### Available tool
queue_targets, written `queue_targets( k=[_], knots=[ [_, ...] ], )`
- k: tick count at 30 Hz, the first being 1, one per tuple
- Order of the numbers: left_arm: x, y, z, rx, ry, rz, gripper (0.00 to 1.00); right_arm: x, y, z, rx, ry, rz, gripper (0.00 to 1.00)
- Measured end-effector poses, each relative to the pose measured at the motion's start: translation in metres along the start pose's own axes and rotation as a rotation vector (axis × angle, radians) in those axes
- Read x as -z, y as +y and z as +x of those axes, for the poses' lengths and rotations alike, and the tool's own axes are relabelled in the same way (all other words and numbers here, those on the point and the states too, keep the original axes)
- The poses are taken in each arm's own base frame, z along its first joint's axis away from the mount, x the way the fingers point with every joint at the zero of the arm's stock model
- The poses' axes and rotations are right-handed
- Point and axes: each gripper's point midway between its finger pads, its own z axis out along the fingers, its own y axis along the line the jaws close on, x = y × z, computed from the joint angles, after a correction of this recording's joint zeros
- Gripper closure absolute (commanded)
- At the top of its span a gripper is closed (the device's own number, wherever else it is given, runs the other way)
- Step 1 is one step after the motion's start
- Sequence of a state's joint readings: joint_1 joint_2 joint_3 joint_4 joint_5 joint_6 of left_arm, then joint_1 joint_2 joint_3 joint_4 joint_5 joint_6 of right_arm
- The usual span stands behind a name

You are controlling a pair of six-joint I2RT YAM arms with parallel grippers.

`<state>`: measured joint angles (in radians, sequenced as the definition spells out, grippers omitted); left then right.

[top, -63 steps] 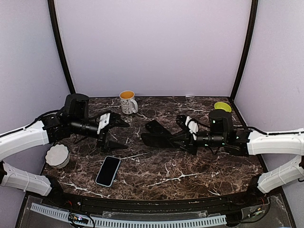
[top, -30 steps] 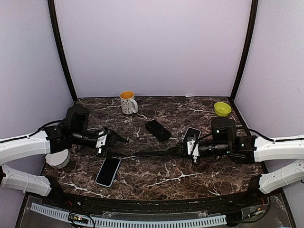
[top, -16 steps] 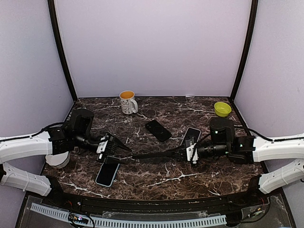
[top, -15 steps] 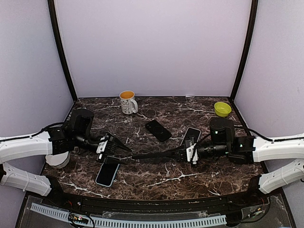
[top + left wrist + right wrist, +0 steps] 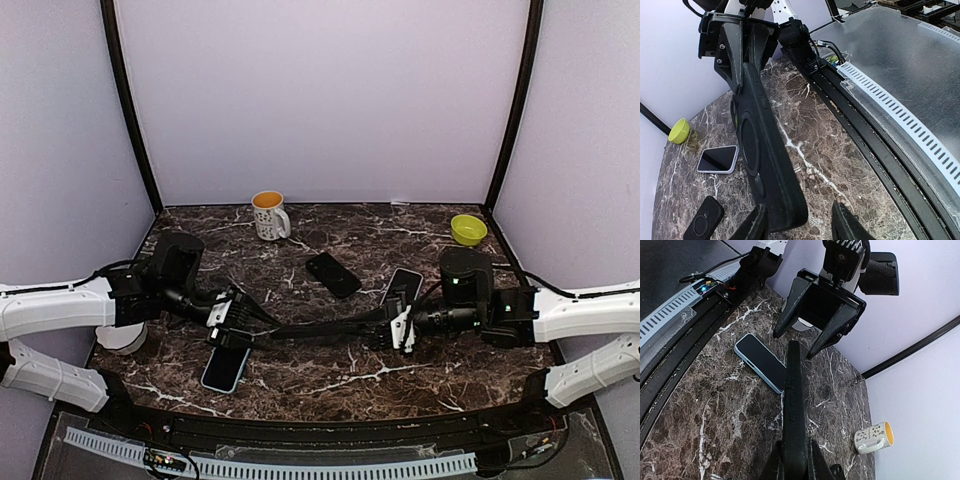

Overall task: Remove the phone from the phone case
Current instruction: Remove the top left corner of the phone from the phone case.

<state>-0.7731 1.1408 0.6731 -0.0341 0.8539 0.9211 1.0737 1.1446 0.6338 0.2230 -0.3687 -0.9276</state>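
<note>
The right gripper (image 5: 383, 330) is clamped narrowly on 1 end of the black phone case (image 5: 320, 328), its 2 fingers (image 5: 774, 465) pinching the flat faces so the case stands on edge. The case stretches leftward across the middle of the bench (image 5: 430, 375), nearer the near edge than the far one. Whether a phone sits inside it cannot be told from these views.

The left gripper (image 5: 262, 330) faces it with jaws about half open; the case's free end lies between the fingers (image 5: 845, 227) – just beside 1 of them, well off the other. The pictures do not show whether it touches.

A blue-edged phone (image 5: 226, 368) lies screen-up on the marble below the left gripper, toward the near-left corner. A flat black piece (image 5: 333, 274) rests at mid-bench and a pale-rimmed phone (image 5: 403, 285) just behind the right gripper. A mug (image 5: 268, 214) stands by the far edge – a green bowl (image 5: 467, 229) in the far-right corner.
</note>
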Motion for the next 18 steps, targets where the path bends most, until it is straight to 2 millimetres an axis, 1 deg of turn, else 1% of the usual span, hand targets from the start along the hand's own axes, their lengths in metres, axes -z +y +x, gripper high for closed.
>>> queue_targets(
  k=[5, 12, 17, 18],
  knots=[
    [-0.0024, -0.0027, 0.0018, -0.001, 0.002, 0.005, 0.57, -0.0007, -0.0023, -0.0055, 0.014, -0.010, 0.005, 1.00],
    [-0.0039, -0.0022, 0.0041, 0.003, 0.012, 0.002, 0.64, -0.0017, -0.0005, -0.0075, 0.021, -0.013, 0.000, 1.00],
    [-0.0048, -0.0013, 0.0056, 0.006, 0.015, 0.000, 0.67, -0.0024, 0.0003, -0.0075, 0.032, -0.010, -0.001, 1.00],
    [-0.0050, -0.0013, 0.0059, 0.006, 0.016, 0.000, 0.69, -0.0027, 0.0004, -0.0072, 0.035, -0.009, -0.002, 1.00]
  ],
)
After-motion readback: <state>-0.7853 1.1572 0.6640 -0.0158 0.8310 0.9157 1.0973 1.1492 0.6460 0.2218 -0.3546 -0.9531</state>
